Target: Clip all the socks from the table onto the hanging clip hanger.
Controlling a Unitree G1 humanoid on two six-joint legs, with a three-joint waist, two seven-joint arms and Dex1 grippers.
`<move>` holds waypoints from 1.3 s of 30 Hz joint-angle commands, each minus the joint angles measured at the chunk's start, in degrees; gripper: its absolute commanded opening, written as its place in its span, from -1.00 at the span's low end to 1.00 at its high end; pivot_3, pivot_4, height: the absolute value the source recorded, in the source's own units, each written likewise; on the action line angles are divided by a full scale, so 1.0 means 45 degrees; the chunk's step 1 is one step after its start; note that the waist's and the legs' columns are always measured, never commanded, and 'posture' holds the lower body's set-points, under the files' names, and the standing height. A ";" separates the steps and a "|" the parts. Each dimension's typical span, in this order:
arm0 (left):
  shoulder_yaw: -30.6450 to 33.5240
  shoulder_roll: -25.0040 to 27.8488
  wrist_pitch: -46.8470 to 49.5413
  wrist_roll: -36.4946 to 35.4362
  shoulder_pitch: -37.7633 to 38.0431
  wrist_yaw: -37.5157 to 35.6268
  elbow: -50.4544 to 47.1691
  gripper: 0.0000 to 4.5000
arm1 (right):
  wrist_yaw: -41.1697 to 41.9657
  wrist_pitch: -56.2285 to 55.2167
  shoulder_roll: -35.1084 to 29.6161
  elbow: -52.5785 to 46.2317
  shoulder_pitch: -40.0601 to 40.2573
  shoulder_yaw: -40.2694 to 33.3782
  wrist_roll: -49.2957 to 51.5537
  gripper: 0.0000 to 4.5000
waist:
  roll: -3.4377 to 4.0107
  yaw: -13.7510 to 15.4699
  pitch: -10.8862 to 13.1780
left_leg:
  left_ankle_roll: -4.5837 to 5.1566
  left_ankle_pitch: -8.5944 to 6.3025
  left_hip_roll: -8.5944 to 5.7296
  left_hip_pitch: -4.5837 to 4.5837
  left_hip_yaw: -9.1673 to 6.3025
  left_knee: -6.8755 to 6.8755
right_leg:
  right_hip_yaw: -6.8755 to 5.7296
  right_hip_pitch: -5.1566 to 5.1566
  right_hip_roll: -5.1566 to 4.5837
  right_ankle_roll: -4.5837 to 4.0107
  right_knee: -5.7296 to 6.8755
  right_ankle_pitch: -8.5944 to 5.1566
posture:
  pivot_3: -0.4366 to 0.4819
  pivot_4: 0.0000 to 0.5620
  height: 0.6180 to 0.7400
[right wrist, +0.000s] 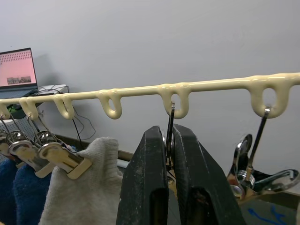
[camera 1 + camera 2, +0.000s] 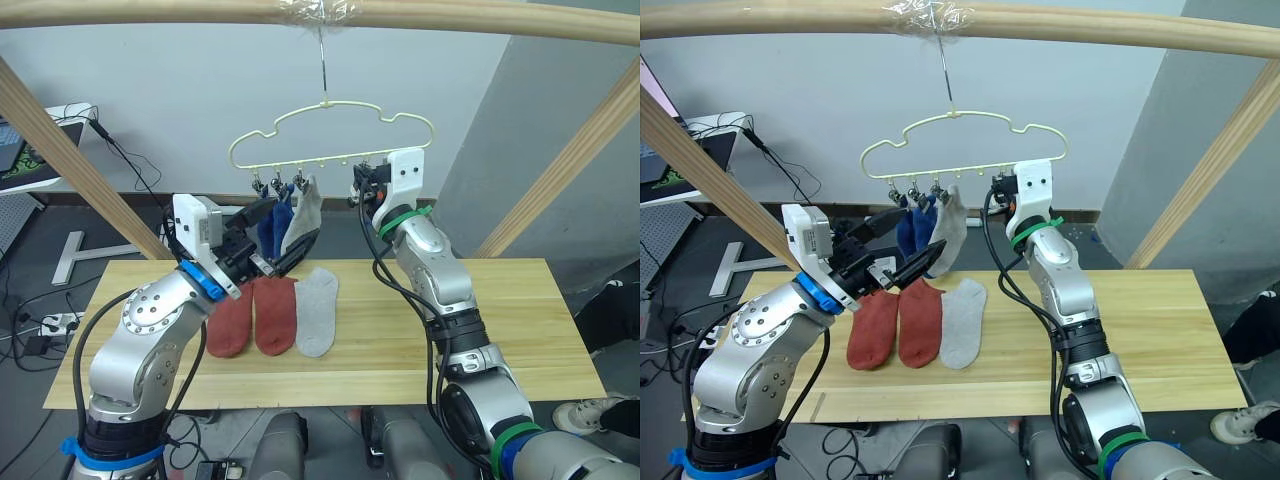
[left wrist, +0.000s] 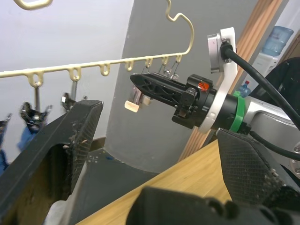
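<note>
The pale-yellow clip hanger hangs from a hook above the table. Two blue socks and a light grey sock hang from its three left clips. Two rust-red socks and a grey sock lie side by side on the table. My right gripper is shut on a free metal clip right of the hanging grey sock. My left gripper is open, its fingers spread just beside the lower part of the hanging socks, holding nothing.
A thick wooden pole frame carries the hanger, with slanted poles at the left and right. Two more free clips hang beyond my right gripper. A laptop sits at the far left; cables lie on the floor.
</note>
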 commanded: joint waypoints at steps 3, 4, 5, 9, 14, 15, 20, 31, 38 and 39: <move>-0.0570 0.0185 -0.0310 0.0817 0.0735 0.0039 -0.0383 1.00 | 0.0071 -0.0094 -0.0105 -0.0395 -0.0213 -0.0080 0.0058 -1.00 | 0.0001 -0.0003 0.0000 | 0.0000 0.0000 0.0000 0.0000 0.0000 0.0000 | -0.0001 0.0000 0.0000 0.0000 0.0001 0.0000 | 0.19 -0.21 1.00; -0.0743 0.0229 -0.0324 0.1101 0.0975 0.0060 -0.0242 1.00 | 0.0061 -0.0052 -0.0140 -0.0434 -0.0198 -0.0079 0.0050 -1.00 | 0.0000 -0.0006 0.0000 | 0.0000 0.0000 0.0000 0.0002 0.0000 -0.0001 | 0.0004 0.0000 0.0000 0.0000 0.0001 0.0000 | 0.19 -0.21 1.00; -0.0846 0.0242 -0.0347 0.1279 0.1125 0.0074 -0.0156 1.00 | 0.0053 -0.0026 -0.0163 -0.0459 -0.0189 -0.0078 0.0048 -1.00 | 0.0000 -0.0009 0.0000 | 0.0000 0.0000 -0.0001 0.0004 -0.0001 -0.0003 | 0.0009 -0.0001 -0.0001 0.0000 0.0001 0.0000 | 0.19 -0.21 1.00; -0.1547 0.0074 -0.0627 0.2378 0.1880 0.0347 0.0710 1.00 | 0.0151 0.0166 -0.0285 -0.0545 -0.0134 -0.0087 0.0148 -1.00 | 0.0000 -0.0006 0.0000 | 0.0000 0.0000 0.0000 0.0002 -0.0001 -0.0004 | 0.0005 -0.0007 -0.0001 -0.0001 0.0003 0.0000 | 0.16 -0.19 1.00; -0.3873 -0.1239 -0.2014 0.4841 0.1648 0.1074 0.4518 1.00 | 0.0071 0.0472 -0.0274 -0.0873 0.0042 -0.0037 0.0162 -1.00 | 0.0005 0.0006 -0.0002 | 0.0001 0.0000 -0.0007 0.0006 0.0005 -0.0002 | 0.0010 -0.0004 -0.0006 0.0000 0.0005 0.0000 | 0.12 -0.17 1.00; -0.4216 -0.1433 -0.2334 0.5329 0.1295 0.1152 0.5406 1.00 | 0.0065 0.0548 -0.0260 -0.0965 0.0101 0.0005 0.0152 -1.00 | 0.0004 0.0010 -0.0002 | 0.0002 0.0001 -0.0011 0.0004 0.0008 0.0000 | 0.0009 -0.0003 -0.0007 0.0000 0.0005 0.0000 | 0.12 -0.17 1.00; -0.4720 -0.2705 -0.3329 0.6288 -0.0330 0.1486 0.8740 1.00 | 0.0023 0.0862 -0.0200 -0.1304 0.0272 0.0066 0.0130 -1.00 | 0.0003 0.0009 -0.0001 | 0.0002 0.0001 -0.0005 -0.0010 0.0011 0.0004 | -0.0022 -0.0011 -0.0006 0.0000 0.0013 0.0001 | 0.07 -0.14 1.00; -0.4729 -0.3546 -0.5030 0.7919 -0.2624 0.2175 1.4245 1.00 | -0.0061 0.1345 -0.0540 -0.1879 0.0443 -0.0085 0.0060 -1.00 | 0.0001 -0.0076 -0.0001 | 0.0003 0.0000 -0.0007 -0.0007 0.0012 0.0004 | -0.0025 -0.0001 -0.0005 0.0004 0.0016 0.0004 | -0.05 -0.13 1.00; -0.4616 -0.3779 -0.4917 0.7711 -0.2569 0.1294 1.4478 0.44 | -0.0149 0.1496 -0.0522 -0.2031 0.0504 -0.0069 0.0062 -1.00 | 0.0001 -0.0091 -0.0001 | 0.0003 0.0000 -0.0010 -0.0003 0.0021 0.0010 | -0.0019 0.0002 -0.0005 0.0009 0.0016 0.0006 | -0.08 -0.12 1.00; -0.4579 -0.3805 -0.4925 0.7683 -0.2521 0.1207 1.4396 0.30 | -0.0154 0.1505 -0.0519 -0.2039 0.0505 -0.0070 0.0065 -1.00 | 0.0001 -0.0094 -0.0001 | 0.0003 0.0000 -0.0009 -0.0003 0.0020 0.0011 | -0.0020 0.0002 -0.0005 0.0009 0.0017 0.0006 | -0.08 -0.12 1.00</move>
